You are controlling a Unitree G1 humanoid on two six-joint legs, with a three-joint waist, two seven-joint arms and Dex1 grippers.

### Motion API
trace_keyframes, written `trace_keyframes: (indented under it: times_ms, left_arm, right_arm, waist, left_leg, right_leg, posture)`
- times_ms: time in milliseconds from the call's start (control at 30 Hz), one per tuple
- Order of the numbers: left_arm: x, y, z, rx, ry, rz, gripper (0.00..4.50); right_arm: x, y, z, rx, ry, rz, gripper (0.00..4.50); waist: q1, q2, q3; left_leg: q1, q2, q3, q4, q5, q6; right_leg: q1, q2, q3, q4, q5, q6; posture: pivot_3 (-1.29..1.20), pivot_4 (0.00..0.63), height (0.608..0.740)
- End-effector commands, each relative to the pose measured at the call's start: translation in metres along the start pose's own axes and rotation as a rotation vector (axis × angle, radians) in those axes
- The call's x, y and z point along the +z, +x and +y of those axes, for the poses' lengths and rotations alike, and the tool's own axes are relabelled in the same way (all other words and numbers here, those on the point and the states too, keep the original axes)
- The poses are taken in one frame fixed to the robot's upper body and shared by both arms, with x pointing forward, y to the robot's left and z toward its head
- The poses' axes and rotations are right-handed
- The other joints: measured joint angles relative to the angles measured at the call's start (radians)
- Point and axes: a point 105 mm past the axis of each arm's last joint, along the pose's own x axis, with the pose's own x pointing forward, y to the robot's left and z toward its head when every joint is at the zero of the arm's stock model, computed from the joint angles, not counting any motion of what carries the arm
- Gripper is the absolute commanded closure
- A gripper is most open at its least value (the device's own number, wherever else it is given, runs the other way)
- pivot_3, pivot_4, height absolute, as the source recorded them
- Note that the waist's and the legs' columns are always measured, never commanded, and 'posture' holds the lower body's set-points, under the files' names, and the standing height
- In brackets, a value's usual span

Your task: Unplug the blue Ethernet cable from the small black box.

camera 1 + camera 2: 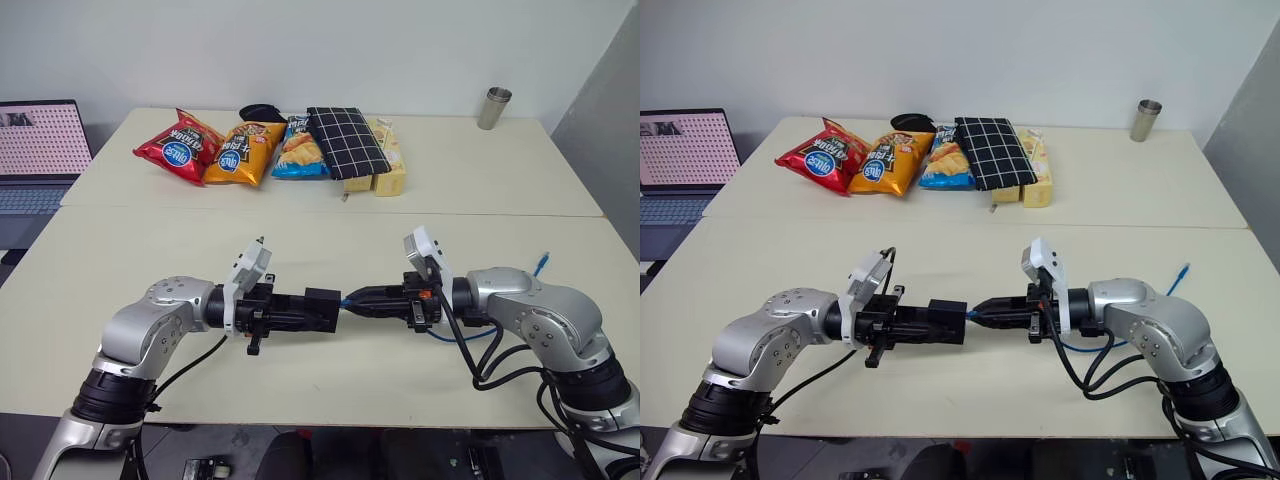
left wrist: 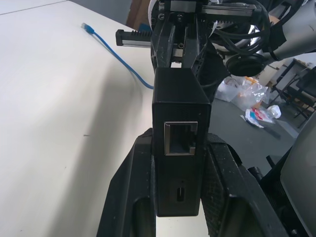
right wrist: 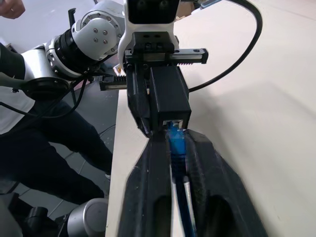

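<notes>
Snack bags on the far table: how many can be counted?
3, in a row at the far side: a red bag on the left, an orange bag beside it, and a blue bag partly under the checked pouch, which may hide more.

The laptop (image 1: pixel 40 165) runs off the frame edge beside the table (image 1: pixel 300 240) — only part shows. Behind the orange bag, a small black object (image 1: pixel 260 110) is too small to identify.
</notes>
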Motion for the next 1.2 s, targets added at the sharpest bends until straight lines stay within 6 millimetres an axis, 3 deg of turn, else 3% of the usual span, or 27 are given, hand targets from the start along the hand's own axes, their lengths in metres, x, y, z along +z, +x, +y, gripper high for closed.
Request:
trace_keyframes:
  times_ms: [33,100,733,1033,1200]
  left_arm:
    - [0.005,0.001,-0.002,-0.007,0.038,-0.011,3.71]
    - [0.005,0.002,-0.002,-0.008,0.038,-0.014,3.71]
    - [0.007,0.005,-0.003,-0.012,0.036,-0.026,3.71]
    - [0.008,0.007,-0.005,-0.028,0.036,-0.029,3.71]
    - [0.008,0.008,-0.008,-0.052,0.032,-0.032,3.71]
  right_arm:
    - [0.007,-0.006,0.008,0.034,0.013,-0.028,2.94]
    - [0.006,-0.007,0.012,0.054,0.054,-0.036,2.64]
    - [0.006,0.002,0.002,-0.029,0.052,-0.08,2.64]
    - [0.005,0.003,0.002,-0.019,0.034,-0.062,4.42]
    - [0.007,0.003,0.0,-0.012,0.029,-0.053,4.42]
  waist:
    - [0.0,0.0,0.0]
    - [0.0,0.0,0.0]
    - [0.0,0.0,0.0]
    - [0.0,0.0,0.0]
    - [0.0,0.0,0.0]
  left_leg:
    - [0.0,0.0,0.0,0.0,0.0,0.0]
    - [0.0,0.0,0.0,0.0,0.0,0.0]
    - [0.0,0.0,0.0,0.0,0.0,0.0]
    - [0.0,0.0,0.0,0.0,0.0,0.0]
    - [0.0,0.0,0.0,0.0,0.0,0.0]
  right_leg:
    - [0.0,0.0,0.0,0.0,0.0,0.0]
    - [0.0,0.0,0.0,0.0,0.0,0.0]
    - [0.0,0.0,0.0,0.0,0.0,0.0]
    - [0.0,0.0,0.0,0.0,0.0,0.0]
    - [0.0,0.0,0.0,0.0,0.0,0.0]
  posture:
    - [0.0,0.15,0.74]
    - [0.0,0.15,0.74]
    - [0.0,0.15,0.74]
    - [0.0,0.15,0.74]
    - [0.0,0.15,0.74]
